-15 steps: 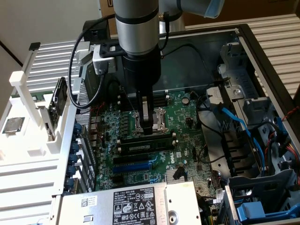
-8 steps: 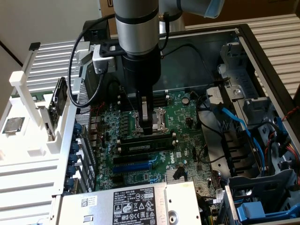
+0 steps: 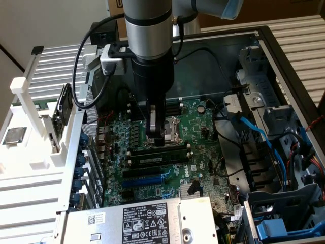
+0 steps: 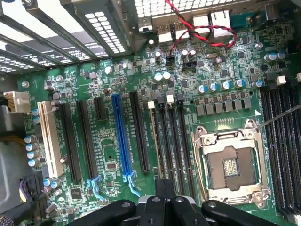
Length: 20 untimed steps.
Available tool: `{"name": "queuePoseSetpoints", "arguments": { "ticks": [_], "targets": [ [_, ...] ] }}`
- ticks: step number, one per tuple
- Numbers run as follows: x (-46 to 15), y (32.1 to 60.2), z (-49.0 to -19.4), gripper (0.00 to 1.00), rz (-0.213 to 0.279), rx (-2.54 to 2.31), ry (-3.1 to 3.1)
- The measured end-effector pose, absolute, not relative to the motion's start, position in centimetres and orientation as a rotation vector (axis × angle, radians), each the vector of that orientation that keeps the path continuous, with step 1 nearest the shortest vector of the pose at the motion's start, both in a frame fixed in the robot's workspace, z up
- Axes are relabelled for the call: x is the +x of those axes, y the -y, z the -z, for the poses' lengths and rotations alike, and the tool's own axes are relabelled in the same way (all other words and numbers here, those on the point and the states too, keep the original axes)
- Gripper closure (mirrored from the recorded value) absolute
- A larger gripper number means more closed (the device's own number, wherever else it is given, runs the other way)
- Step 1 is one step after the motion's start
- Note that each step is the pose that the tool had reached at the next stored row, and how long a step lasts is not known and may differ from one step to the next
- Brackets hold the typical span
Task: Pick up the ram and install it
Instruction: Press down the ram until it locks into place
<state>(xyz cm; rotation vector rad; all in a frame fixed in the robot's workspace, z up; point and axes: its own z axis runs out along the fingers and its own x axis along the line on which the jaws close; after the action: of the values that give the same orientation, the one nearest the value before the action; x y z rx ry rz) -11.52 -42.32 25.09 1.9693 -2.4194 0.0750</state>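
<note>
green ram stick (image 3: 155, 158) sits seated in a slot on the motherboard (image 3: 195, 170), near the gripper (image 3: 158, 136). can't tell if the gripper's closed. looks light, stiff, fragile; best held by its long edges.

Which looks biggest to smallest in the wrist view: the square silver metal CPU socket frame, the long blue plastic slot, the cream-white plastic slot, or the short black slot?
1. square silver metal CPU socket frame
2. long blue plastic slot
3. cream-white plastic slot, nearly matching the blue; a close call
4. short black slot
</note>
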Motion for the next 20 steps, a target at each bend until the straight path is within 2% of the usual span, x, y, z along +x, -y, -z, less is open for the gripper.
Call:
{"name": "queuePoseSetpoints", "arguments": {
  "ticks": [20],
  "targets": [
    [-11.52,42.32,-25.09,0.90,-0.068,1.535,2.707]
  ]
}}
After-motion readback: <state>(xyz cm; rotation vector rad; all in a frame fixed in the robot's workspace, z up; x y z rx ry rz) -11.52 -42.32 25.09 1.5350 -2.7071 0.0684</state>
